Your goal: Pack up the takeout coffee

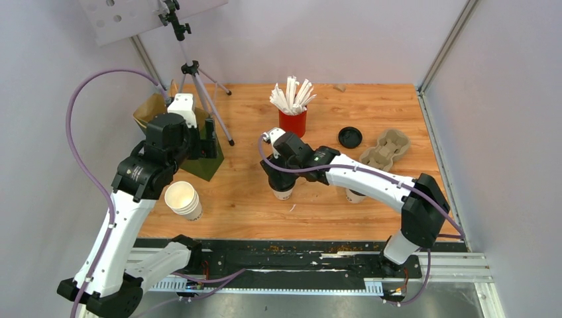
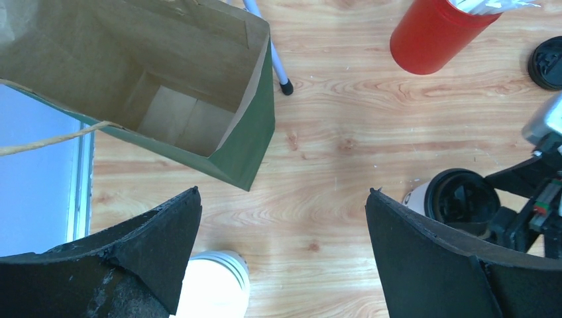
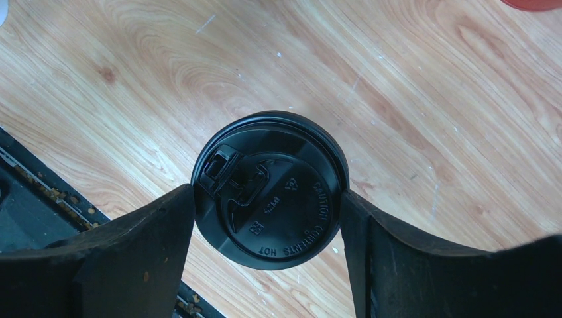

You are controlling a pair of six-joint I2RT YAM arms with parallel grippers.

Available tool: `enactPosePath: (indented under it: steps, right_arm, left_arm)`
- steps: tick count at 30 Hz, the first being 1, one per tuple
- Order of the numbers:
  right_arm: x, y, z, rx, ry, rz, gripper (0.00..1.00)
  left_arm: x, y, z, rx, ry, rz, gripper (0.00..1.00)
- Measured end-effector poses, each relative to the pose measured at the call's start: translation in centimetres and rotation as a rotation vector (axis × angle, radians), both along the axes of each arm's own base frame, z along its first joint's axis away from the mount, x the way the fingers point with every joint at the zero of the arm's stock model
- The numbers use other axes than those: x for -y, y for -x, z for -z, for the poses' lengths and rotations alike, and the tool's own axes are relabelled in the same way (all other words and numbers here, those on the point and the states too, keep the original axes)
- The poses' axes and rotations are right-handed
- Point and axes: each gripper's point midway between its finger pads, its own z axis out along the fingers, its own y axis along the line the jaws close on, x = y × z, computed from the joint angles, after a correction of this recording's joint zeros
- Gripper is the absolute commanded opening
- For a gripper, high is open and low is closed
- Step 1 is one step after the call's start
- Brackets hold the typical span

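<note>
My right jaws hug the cup (image 3: 268, 192) between them near its stiff rim; I think paper squashes. Left jaws wide.

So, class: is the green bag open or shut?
Open: the bag has its mouth spread wide; the left wrist view looks in to its bare bottom.

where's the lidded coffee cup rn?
Near the centre of the top view: the coffee cup sits just in front of the red cup of sticks, with the right gripper closed on its black lid.
</note>
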Motion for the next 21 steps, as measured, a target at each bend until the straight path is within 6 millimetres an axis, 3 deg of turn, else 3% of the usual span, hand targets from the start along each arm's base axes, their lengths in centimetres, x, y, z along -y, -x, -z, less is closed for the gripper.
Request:
enactPosePath:
  steps: [9, 15, 21]
  right_arm:
    - [3.9, -2.1, -2.3, 0.026, -0.032, 0.100, 0.63]
    - [9.7, -6.7, -2.9, 0.047, -0.033, 0.271, 0.63]
    - [15.7, -11.5, -2.5, 0.049, -0.006, 0.427, 0.63]
  left_arm:
    - [0.0, 0.0, 0.1, 0.002, -0.003, 0.003, 1.00]
    - [-0.2, -0.1, 1.2, -0.018, -0.015, -0.013, 1.00]
    - [-0.6, 0.0, 1.0, -0.009, 0.015, -0.060, 1.00]
